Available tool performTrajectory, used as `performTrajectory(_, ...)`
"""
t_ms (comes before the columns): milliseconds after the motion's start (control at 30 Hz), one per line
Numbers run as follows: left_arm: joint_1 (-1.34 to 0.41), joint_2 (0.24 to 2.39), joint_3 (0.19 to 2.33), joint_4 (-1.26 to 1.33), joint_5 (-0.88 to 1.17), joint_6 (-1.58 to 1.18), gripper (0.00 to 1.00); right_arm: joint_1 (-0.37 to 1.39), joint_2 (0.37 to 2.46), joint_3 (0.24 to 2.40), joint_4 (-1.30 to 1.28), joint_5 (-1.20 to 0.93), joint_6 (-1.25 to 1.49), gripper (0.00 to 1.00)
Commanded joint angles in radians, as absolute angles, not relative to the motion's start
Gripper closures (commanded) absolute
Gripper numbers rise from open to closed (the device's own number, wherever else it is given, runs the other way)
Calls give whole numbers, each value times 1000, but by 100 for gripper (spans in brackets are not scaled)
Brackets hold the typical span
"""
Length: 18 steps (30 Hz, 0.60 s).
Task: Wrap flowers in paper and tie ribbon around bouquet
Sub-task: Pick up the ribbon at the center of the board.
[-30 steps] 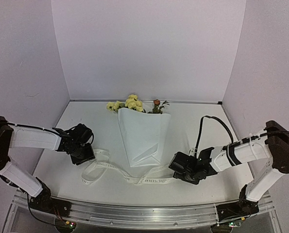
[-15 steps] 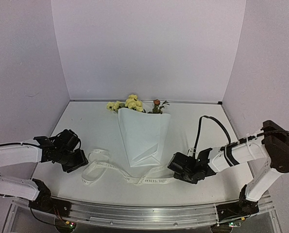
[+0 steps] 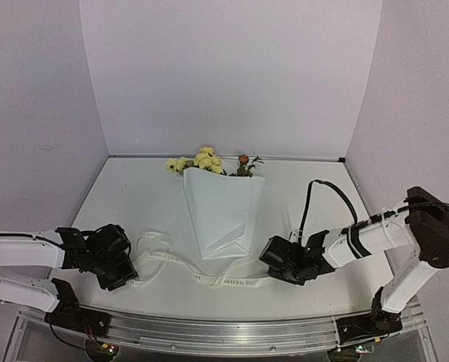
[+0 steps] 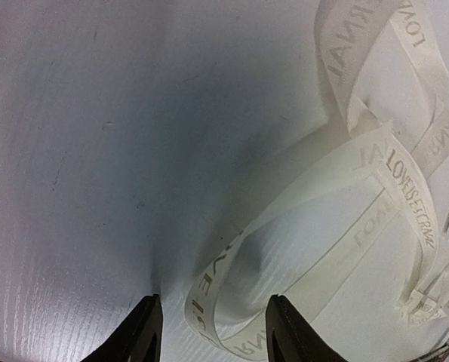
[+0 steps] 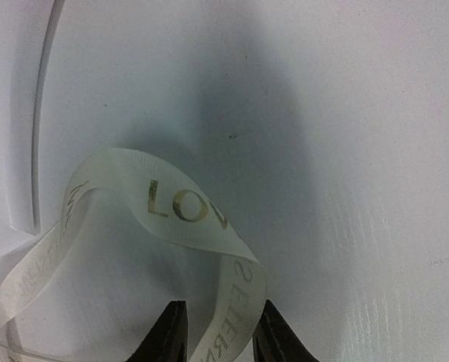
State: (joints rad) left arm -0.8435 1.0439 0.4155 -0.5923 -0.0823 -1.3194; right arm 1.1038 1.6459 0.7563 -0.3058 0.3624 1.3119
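Observation:
The bouquet [image 3: 222,219] lies in the middle of the table: yellow and orange-brown flowers [image 3: 207,160] poke out of the far end of a white paper [image 3: 232,197] cone. The cream lettered ribbon [image 3: 232,280] runs loosely on the table past the cone's near tip, not tied round it. My left gripper [image 3: 126,277] is low at the ribbon's left end, open, with a ribbon loop [image 4: 209,317] standing between its fingers [image 4: 145,335]. My right gripper [image 3: 266,262] is at the right end, jaws narrow but still apart, with the ribbon [image 5: 235,324] between its fingertips [image 5: 170,335].
Purple walls enclose the white table on three sides. The metal rail [image 3: 209,332] with the arm bases runs along the near edge. A black cable [image 3: 318,192] arches above the right arm.
My left arm has swung back toward the near edge and lowered onto the ribbon's left end. The right gripper's jaws have narrowed round the ribbon and edged left.

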Motion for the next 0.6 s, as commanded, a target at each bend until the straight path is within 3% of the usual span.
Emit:
performTrajectory(0,-848,1050,378,-536,-68,-1399,74,1100,1638,756,-309,375,1294,72)
performTrajectory(67,-847,1025,391,-576,-123,-1413,88,1098,1621,755,-312,389,1283,76)
performTrajectory(133,-841,989,442,-659,-226,-1409,98,1089,1592,757,-324,404,1260,87)
performTrajectory(233,-780,951,598,-825,-432,-1317,100,1061,1522,759,-384,445,1222,100)
performTrajectory(333,-645,935,780,-926,-609,-1155,100,1019,1398,756,-482,525,1175,100)
performTrajectory(567,-456,972,1109,-814,-802,-826,100,888,1055,836,-742,766,996,100)
